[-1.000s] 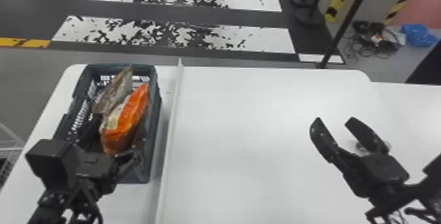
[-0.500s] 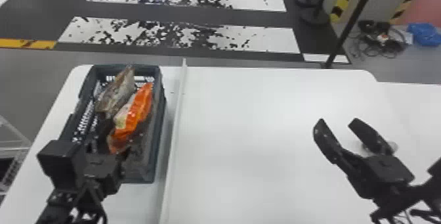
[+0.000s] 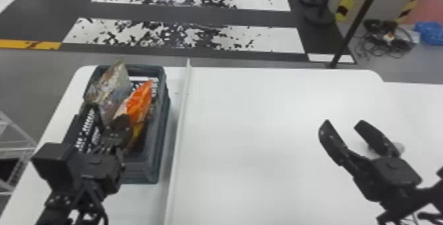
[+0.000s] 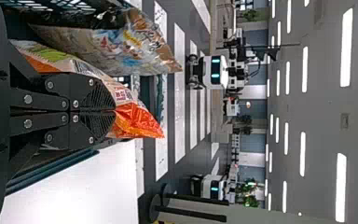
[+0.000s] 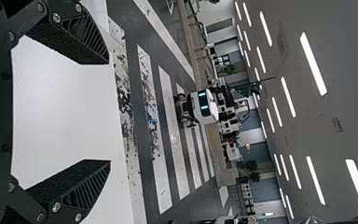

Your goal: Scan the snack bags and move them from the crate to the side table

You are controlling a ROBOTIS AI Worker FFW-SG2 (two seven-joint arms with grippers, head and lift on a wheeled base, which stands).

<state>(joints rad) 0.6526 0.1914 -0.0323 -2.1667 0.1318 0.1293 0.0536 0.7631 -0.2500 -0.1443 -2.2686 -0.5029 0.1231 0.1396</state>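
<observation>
In the head view my left gripper (image 3: pixel 122 125) is over the crate (image 3: pixel 163 118), at the near side of the orange snack bag (image 3: pixel 140 102). The left gripper (image 4: pixel 114 111) shows its fingers pressed together with the orange bag (image 4: pixel 137 122) pinched at their tips, its bright end sticking out past them. Beside it a clear, multicoloured snack bag (image 3: pixel 108 85) stands tilted in the crate, its top above the far rim. My right gripper (image 3: pixel 341 123) is apart over the right part of the white table, open and holding nothing; in the right wrist view the right gripper (image 5: pixel 109 112) is wide apart.
A thin raised white divider (image 3: pixel 179 125) runs along the table (image 3: pixel 257 135) just right of the crate. A small round object (image 3: pixel 398 146) lies behind the right gripper. Black posts (image 3: pixel 356 23) stand on the floor beyond the table.
My left gripper has shifted slightly right and forward, deeper over the crate. The orange bag and the clear bag stand more upright and farther forward. The right arm has kept its pose.
</observation>
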